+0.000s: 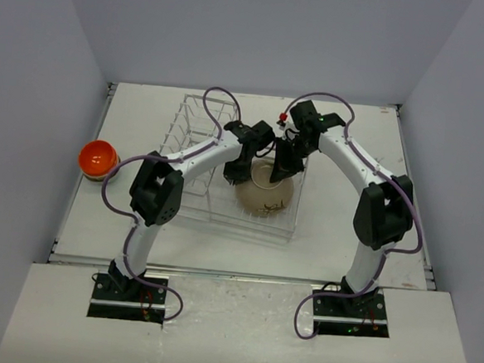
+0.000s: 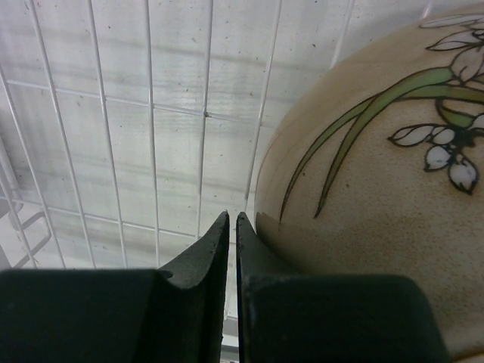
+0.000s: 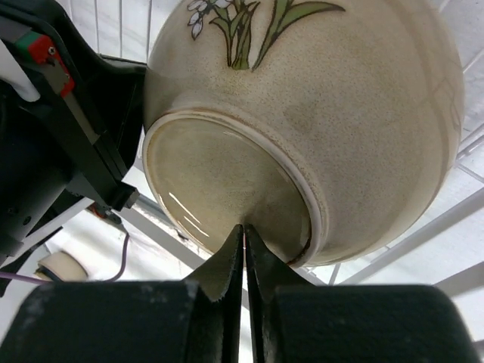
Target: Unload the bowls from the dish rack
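The larger tan bowl (image 1: 264, 196) with flower markings lies tipped in the right part of the white wire dish rack (image 1: 198, 127). In the right wrist view its foot ring (image 3: 227, 178) faces me. My right gripper (image 3: 243, 229) is shut and empty, its tips against the bowl's base; it also shows from above (image 1: 281, 169). My left gripper (image 2: 233, 219) is shut and empty over the rack wires, its right finger against the bowl's side (image 2: 378, 189); from above it is just left of the bowl (image 1: 236, 174). An orange bowl (image 1: 97, 157) sits on the table at far left. The other bowls are not clearly seen.
The orange bowl seems to rest on something beige (image 1: 108, 177). A small beige round thing (image 3: 57, 265) shows low left in the right wrist view, below the left arm (image 3: 45, 113). Grey walls close the table on three sides.
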Robot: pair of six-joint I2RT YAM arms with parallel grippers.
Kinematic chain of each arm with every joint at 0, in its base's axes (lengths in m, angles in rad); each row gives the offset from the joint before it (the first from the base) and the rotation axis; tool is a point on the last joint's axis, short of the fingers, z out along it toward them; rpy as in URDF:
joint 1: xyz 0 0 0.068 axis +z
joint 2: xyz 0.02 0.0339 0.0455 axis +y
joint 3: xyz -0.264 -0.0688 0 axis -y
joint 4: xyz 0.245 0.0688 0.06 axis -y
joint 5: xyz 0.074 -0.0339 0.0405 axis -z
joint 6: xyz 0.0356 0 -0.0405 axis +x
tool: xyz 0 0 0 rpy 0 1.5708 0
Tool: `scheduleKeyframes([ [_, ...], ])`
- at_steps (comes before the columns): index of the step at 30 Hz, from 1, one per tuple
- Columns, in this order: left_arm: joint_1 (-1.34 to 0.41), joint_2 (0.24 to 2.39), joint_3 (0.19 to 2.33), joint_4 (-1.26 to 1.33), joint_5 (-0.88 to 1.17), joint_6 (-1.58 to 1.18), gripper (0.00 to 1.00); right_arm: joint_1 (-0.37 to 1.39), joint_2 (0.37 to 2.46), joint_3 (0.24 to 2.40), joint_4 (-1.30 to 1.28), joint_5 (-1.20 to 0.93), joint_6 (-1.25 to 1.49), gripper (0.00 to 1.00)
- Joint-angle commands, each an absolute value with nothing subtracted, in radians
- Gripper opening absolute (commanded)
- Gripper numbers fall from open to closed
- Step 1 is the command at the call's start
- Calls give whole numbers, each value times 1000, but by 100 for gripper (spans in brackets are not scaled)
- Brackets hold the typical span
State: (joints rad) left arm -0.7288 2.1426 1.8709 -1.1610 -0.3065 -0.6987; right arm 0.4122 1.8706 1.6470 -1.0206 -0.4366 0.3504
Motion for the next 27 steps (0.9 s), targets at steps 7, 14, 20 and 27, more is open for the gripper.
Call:
scheduleKeyframes([
  [7,-727,2126,1921,-1177,-307,-712,7,416,1694,1684,-1011,-313,364,13],
  [14,-727,2132,1911,-1167,-292,-710,7,414,1675,1718,-1068,-230,377,38],
  [20,-729,2138,1891,-1146,-262,-703,7,391,1579,1622,-1006,-195,431,30],
  [27,-727,2155,1881,-1123,-215,-695,6,374,1542,1605,-1002,-216,437,51],
])
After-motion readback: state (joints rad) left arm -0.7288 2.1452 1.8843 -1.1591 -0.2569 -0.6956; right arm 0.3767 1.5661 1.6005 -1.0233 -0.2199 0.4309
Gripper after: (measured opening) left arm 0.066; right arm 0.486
